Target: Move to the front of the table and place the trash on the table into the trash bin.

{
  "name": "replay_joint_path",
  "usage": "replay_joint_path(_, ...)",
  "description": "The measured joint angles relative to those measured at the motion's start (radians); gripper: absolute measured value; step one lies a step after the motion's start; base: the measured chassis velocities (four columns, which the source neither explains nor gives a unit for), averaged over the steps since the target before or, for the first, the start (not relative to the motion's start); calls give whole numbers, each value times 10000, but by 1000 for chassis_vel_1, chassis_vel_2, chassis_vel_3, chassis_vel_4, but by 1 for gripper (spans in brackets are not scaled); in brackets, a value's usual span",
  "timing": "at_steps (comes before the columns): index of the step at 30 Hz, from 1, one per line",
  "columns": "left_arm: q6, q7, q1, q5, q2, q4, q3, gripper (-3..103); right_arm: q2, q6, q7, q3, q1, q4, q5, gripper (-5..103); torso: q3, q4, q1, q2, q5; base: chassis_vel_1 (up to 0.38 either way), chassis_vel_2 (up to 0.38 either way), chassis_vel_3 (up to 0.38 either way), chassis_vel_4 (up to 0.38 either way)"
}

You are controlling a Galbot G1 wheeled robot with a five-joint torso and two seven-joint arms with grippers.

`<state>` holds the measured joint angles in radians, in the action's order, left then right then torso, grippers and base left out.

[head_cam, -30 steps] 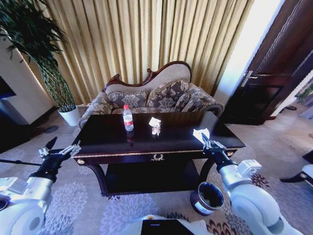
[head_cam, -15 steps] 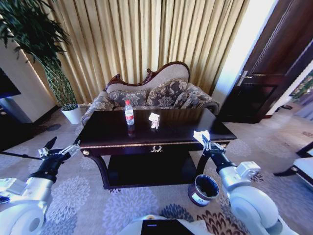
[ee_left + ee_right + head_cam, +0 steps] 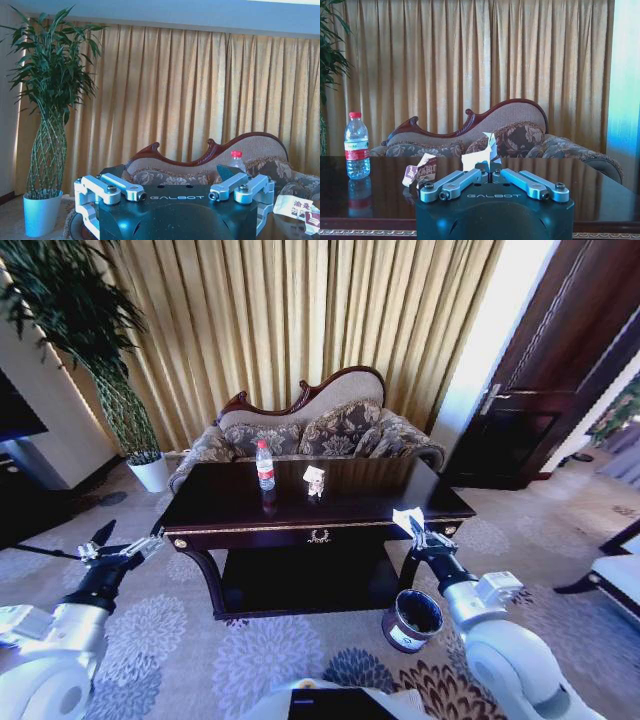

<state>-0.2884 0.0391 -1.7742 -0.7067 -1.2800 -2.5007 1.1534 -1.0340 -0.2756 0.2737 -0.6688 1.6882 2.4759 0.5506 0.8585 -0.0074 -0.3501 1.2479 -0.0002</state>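
The dark glossy table (image 3: 220,508) stands in front of me. On it are the clear bottle with a red cap (image 3: 265,464) (image 3: 357,145) and a crumpled paper piece (image 3: 315,480) (image 3: 422,170). My right gripper (image 3: 421,535) (image 3: 490,175) is at the table's front right edge, shut on another whitish paper piece (image 3: 405,519) (image 3: 482,155) that sticks up from its tips. The dark trash bin (image 3: 411,620) stands on the carpet just below that gripper. My left gripper (image 3: 122,546) (image 3: 177,196) hangs open and holds nothing, left of the table.
A patterned sofa (image 3: 320,430) sits behind the table against gold curtains. A tall plant in a white pot (image 3: 150,472) stands at the back left. A dark door (image 3: 540,390) is at the right. Patterned carpet surrounds the table.
The whole view has shifted; the table now looks farther off. The held paper has stayed at the right gripper's tips, from over the tabletop to its front edge.
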Motion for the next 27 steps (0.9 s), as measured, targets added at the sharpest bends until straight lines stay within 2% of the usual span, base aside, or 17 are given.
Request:
replay_joint_path(3,5,4,-1,0,3,0,-3,100,3,0,0,0,-4,-1,11,0,-3,-1,6,4,0,0,0,0,0)
replay_joint_path(4,12,9,-7,-27,-77,1,33,100,-49,405,-336,37,-458,-816,165,0,-3,-3,6,5,-7,0,0,0,0)
replay_joint_path(5,22,14,-9,-48,-103,6,84,100,-76,560,-457,54,-1035,-3362,221,0,-1,1,4,2,4,0,0,0,0)
replay_joint_path(13,19,76,-39,-67,-150,6,243,100,24,532,-509,154,-1422,-4222,72,0,-3,-1,5,4,1,0,0,0,0)
replay_joint_path(27,21,97,-112,-96,-214,6,293,100,-269,394,-552,430,-2854,-8473,92,0,-2,0,5,3,2,0,0,0,0)
